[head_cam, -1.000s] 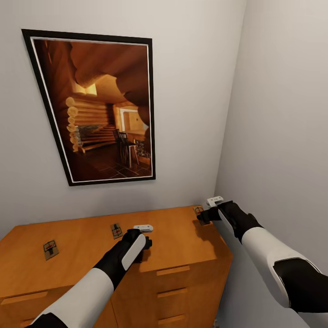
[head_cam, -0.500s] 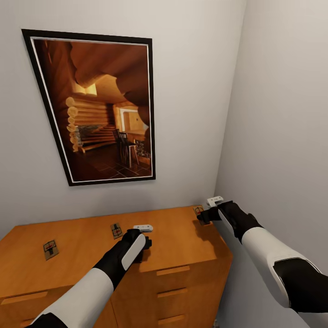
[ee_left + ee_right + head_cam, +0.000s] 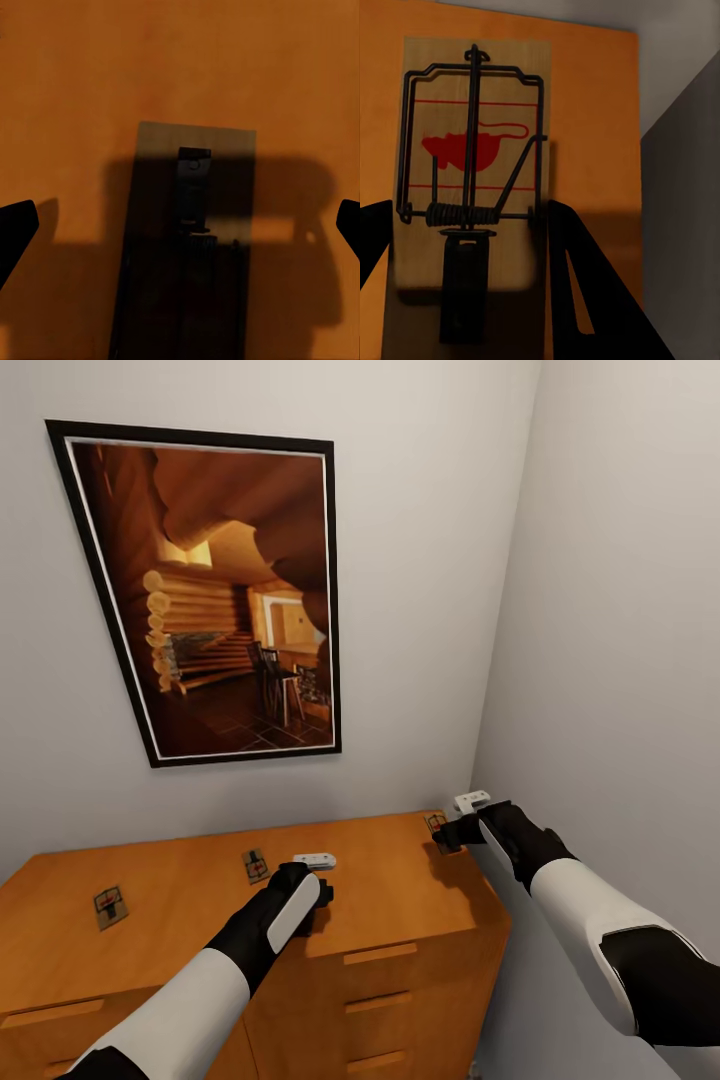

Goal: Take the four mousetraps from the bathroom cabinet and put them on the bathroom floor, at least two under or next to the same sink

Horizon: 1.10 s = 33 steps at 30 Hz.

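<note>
Mousetraps lying flat on top of cabinet [image 3: 400, 890], orange-brown wood, drawer fronts visible below.

Far-left mousetrap [image 3: 111, 906] well apart from both arms. Second mousetrap [image 3: 256, 865] just beyond left arm, beside small white object [image 3: 314, 860]. Third mousetrap [image 3: 191, 247] directly below left gripper [image 3: 180, 225], mostly in shadow. Fourth mousetrap [image 3: 472, 165] near right rear corner of cabinet top, close to side wall [image 3: 620, 610]; red mouse print and dark wire spring visible on board.

Left gripper: dark fingertips [image 3: 15, 225] spread wide, one at each side of third mousetrap, apart from board, nothing gripped. Hovering above cabinet top.

Right gripper [image 3: 465, 255]: fingers [image 3: 577, 285] flanking fourth mousetrap at near end of board, parted about board width; contact with board not determinable, grip not confirmed. Seen from head camera at cabinet corner [image 3: 455, 828], small white part above.

Framed picture [image 3: 210, 600] of log interior on rear wall above cabinet.
</note>
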{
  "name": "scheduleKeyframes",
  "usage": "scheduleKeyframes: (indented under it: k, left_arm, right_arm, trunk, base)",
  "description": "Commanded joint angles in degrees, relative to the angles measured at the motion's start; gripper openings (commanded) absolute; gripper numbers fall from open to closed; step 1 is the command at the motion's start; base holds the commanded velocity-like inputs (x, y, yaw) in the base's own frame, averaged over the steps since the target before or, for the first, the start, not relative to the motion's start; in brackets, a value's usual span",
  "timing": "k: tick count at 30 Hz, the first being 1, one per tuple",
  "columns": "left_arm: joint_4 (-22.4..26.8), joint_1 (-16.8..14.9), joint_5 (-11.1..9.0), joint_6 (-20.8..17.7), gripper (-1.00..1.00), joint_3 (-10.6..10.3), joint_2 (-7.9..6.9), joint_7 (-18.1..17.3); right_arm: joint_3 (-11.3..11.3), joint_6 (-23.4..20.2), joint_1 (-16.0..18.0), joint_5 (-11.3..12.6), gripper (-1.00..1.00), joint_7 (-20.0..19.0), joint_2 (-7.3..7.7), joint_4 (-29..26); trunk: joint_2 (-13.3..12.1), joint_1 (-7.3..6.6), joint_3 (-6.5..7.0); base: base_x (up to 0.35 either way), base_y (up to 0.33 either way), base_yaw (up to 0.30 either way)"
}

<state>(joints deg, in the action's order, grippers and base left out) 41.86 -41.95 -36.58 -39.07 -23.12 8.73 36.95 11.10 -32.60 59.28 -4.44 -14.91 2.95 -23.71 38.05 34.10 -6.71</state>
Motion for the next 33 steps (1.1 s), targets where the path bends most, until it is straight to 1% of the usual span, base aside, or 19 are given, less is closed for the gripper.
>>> scheduleKeyframes:
  k: [1,2,15,20,33]
  left_arm:
    - [0.06,-0.06,-0.6,-0.05,1.0,-0.2,-0.03,0.58]
    - [0.06,-0.06,-0.6,-0.08,1.0,-0.19,-0.03,0.58]
    - [0.06,-0.06,-0.6,-0.11,1.0,-0.21,-0.02,0.58]
    - [0.06,-0.06,-0.6,-0.07,1.0,-0.19,-0.02,0.58]
    - [0.06,-0.06,-0.6,-0.12,1.0,-0.17,-0.02,0.58]
  right_arm:
    - [0.15,-0.27,0.04,-0.28,-1.0,-0.38,0.04,-0.1]
    - [0.15,-0.27,0.04,-0.29,-1.0,-0.38,0.04,-0.1]
    - [0.15,-0.27,0.03,-0.22,-1.0,-0.42,0.04,-0.09]
    - [0.17,-0.27,0.01,-0.22,-1.0,-0.42,0.04,-0.05]
    - [0.23,-0.27,0.04,-0.24,-1.0,-0.45,0.04,-0.02]
  trunk:
    - [0.51,0.25,-0.29]
    - [0.91,0.47,-0.47]
    - [0.91,0.47,-0.47]
    - [2.92,1.56,-1.37]
    - [2.92,1.56,-1.37]
  base:
    - [0.0,0.0,0.0]
    - [0.0,0.0,0.0]
    - [0.0,0.0,0.0]
    - [0.0,0.0,0.0]
    - [0.0,0.0,0.0]
